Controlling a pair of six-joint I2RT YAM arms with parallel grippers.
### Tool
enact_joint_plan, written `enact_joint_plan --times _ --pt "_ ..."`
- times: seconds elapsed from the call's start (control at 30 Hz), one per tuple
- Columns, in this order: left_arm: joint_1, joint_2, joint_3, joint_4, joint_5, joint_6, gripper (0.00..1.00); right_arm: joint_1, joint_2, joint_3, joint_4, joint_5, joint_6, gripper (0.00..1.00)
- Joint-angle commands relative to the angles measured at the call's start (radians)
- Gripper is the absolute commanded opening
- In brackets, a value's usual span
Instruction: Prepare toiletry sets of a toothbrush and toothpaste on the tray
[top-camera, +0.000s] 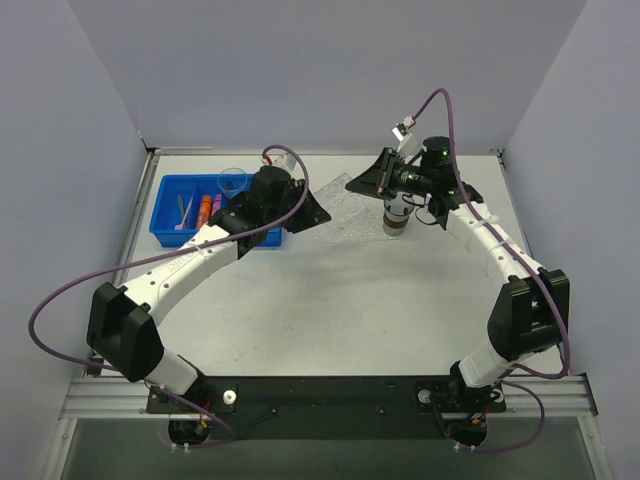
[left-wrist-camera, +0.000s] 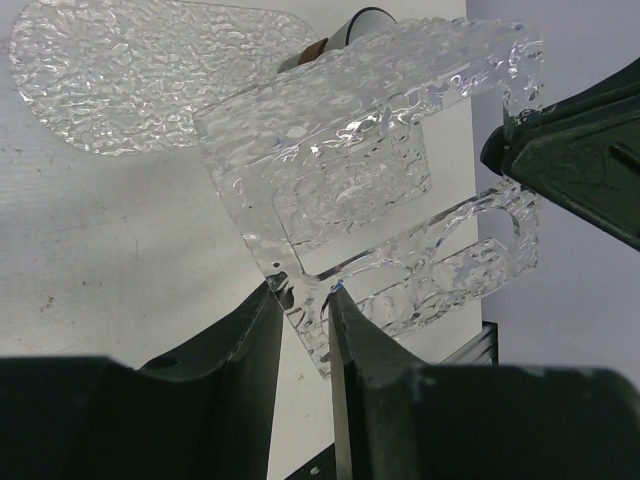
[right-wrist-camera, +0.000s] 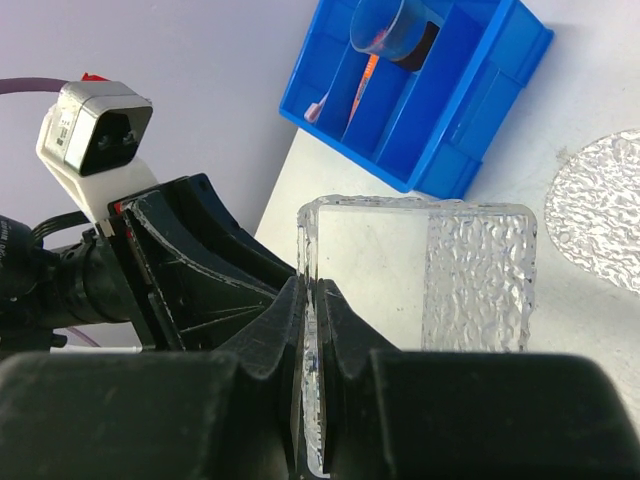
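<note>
The tray (top-camera: 338, 222) is a clear bumpy oblong that lies flat on the table; it also shows in the left wrist view (left-wrist-camera: 130, 70) and the right wrist view (right-wrist-camera: 600, 200). Both grippers hold the same clear, bumpy rectangular plastic piece (left-wrist-camera: 360, 150) with slots above it. My left gripper (left-wrist-camera: 303, 290) is shut on its near corner. My right gripper (right-wrist-camera: 313, 290) is shut on one thin wall (right-wrist-camera: 480, 280). The toothbrush (top-camera: 183, 212), the orange toothpaste (top-camera: 204, 210) and the pink toothpaste (top-camera: 216, 205) lie in the blue bin.
The blue bin (top-camera: 170, 215) sits at the back left with a clear cup (top-camera: 233, 180) standing in it. A small whitish-brown cylinder (top-camera: 397, 218) stands right of the tray. Both arms meet over the table's back middle.
</note>
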Motion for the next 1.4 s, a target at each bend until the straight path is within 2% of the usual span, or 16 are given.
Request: enact_joint_plan --times 0.0,0.13,0.37,0.47,0.6,0.73,0.8,1.0,1.2,1.37 --pt "-0.019 -0.004 0.062 0.029 0.010 0.039 0.16 0.015 -0.038 -0.007 0.031 -0.013 -0.026 0.00" --pt "-0.008 0.019 0.042 0.046 0.020 0.052 0.00 0.015 -0.027 -0.015 -0.013 0.019 -0.061 0.00" --pt "0.015 0.065 0.012 0.135 0.051 0.089 0.00 0.015 -0.024 -0.021 -0.170 0.110 -0.213 0.30" --pt "0.026 0.096 -0.023 0.210 0.100 0.080 0.00 0.017 -0.027 -0.038 -0.186 0.137 -0.262 0.35" --pt "0.031 0.124 -0.067 0.292 0.132 0.069 0.00 0.020 -0.013 -0.040 -0.248 0.156 -0.293 0.37" --pt "0.037 0.153 -0.071 0.293 0.128 0.080 0.00 0.032 -0.021 -0.018 -0.330 0.266 -0.365 0.38" --pt "0.041 0.157 -0.082 0.348 0.134 0.074 0.00 0.032 -0.027 -0.015 -0.350 0.306 -0.378 0.39" --pt "0.043 0.174 -0.125 0.439 0.180 0.063 0.00 0.037 -0.010 -0.011 -0.370 0.318 -0.381 0.40" --pt "0.051 0.170 -0.169 0.492 0.197 0.020 0.00 0.035 0.000 0.016 -0.440 0.418 -0.387 0.41" --pt "0.052 0.153 -0.183 0.514 0.215 0.002 0.00 0.033 0.008 0.032 -0.446 0.407 -0.362 0.41"
